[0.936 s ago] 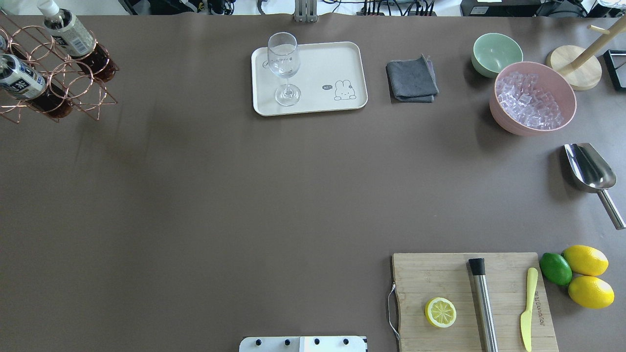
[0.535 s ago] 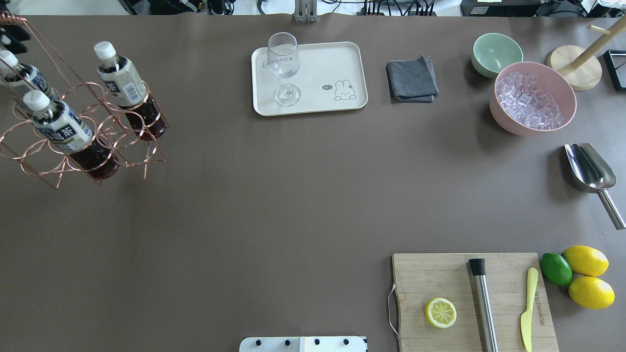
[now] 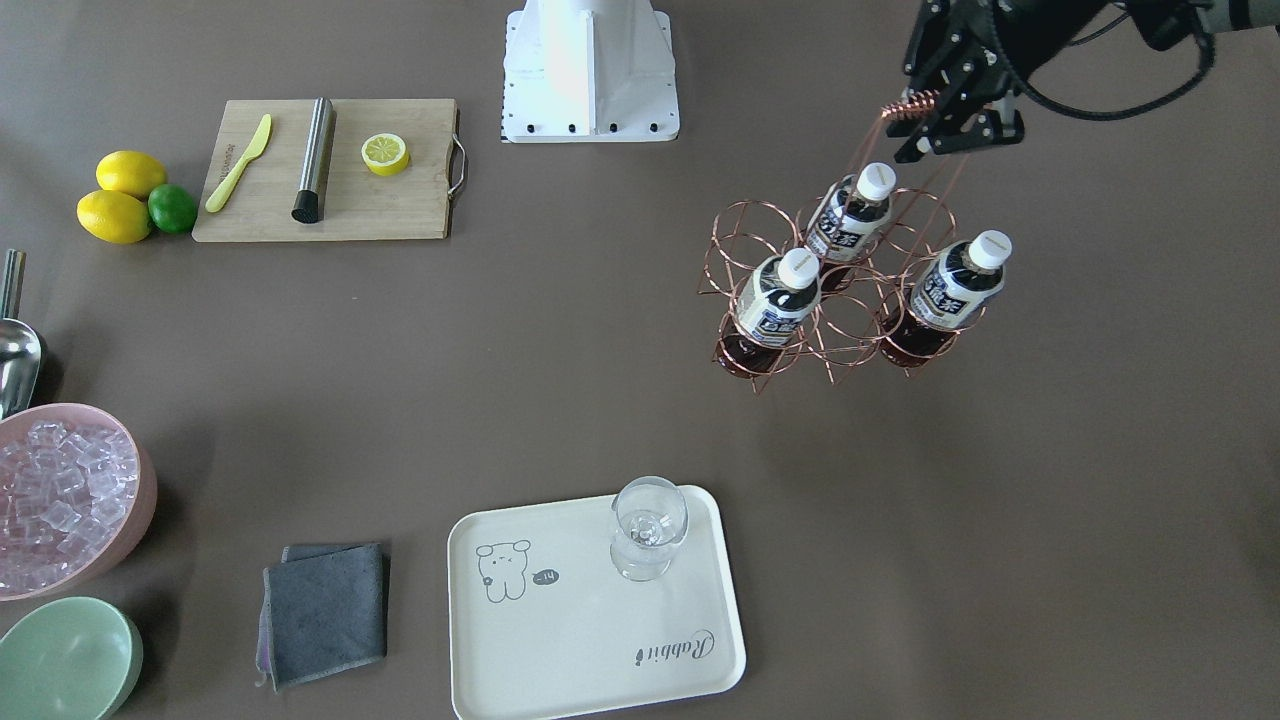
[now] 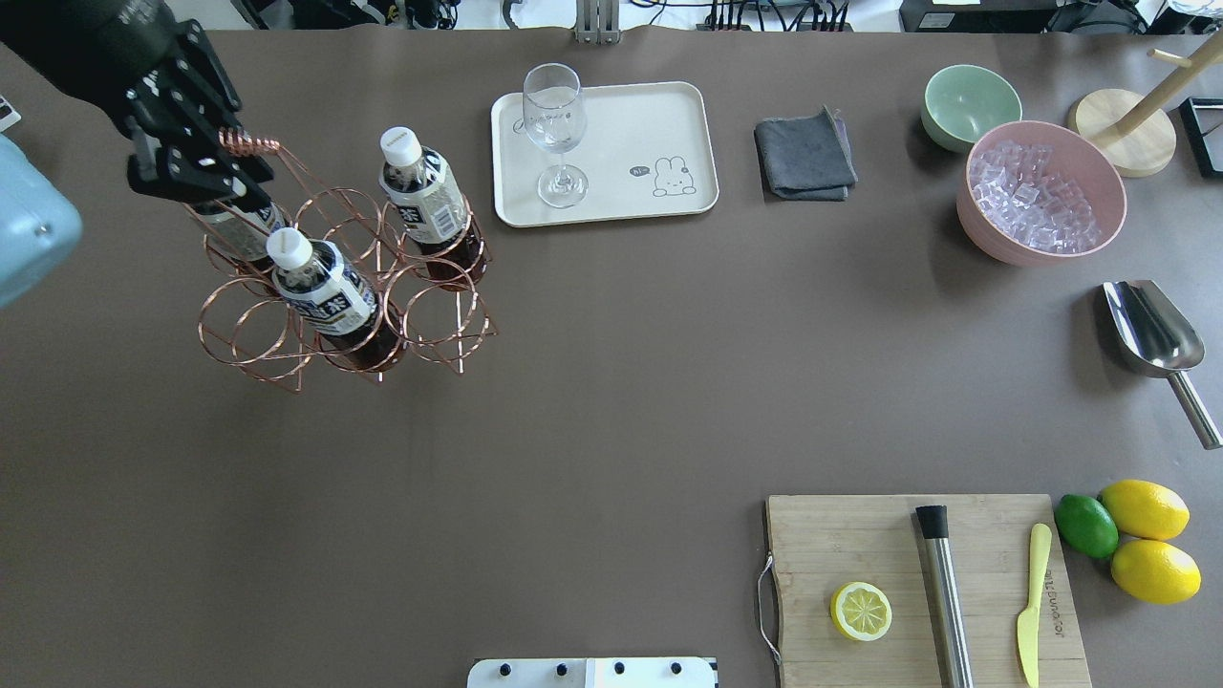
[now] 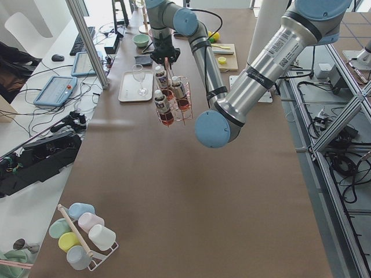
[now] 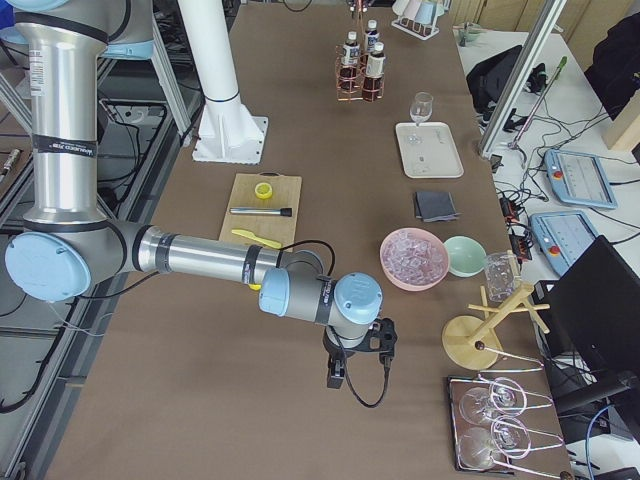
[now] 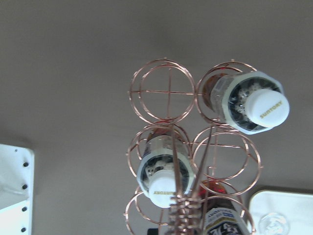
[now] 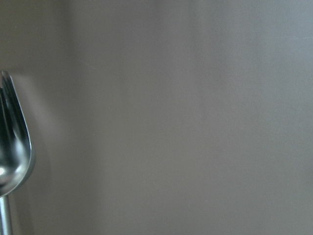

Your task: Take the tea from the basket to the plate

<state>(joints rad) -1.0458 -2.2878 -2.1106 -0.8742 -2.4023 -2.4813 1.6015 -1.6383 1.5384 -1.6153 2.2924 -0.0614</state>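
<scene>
The copper wire basket hangs by its tall handle from my left gripper, which is shut on the coiled top of that handle. Three tea bottles stand in its rings: one on the plate side, one in the middle, one partly under the gripper. The left wrist view looks down on two white caps and the basket's rings. The cream plate lies to the right of the basket, with a clear glass on its left end. My right gripper is open and empty above the table.
A grey cloth, a mint bowl and a pink bowl of ice sit right of the plate. A metal scoop lies at the right edge. A cutting board with lemon half, muddler and knife is front right.
The basket with its bottles has travelled right and toward the table's middle, and my left gripper holding its handle has come into the overhead view. Everything else stayed still.
</scene>
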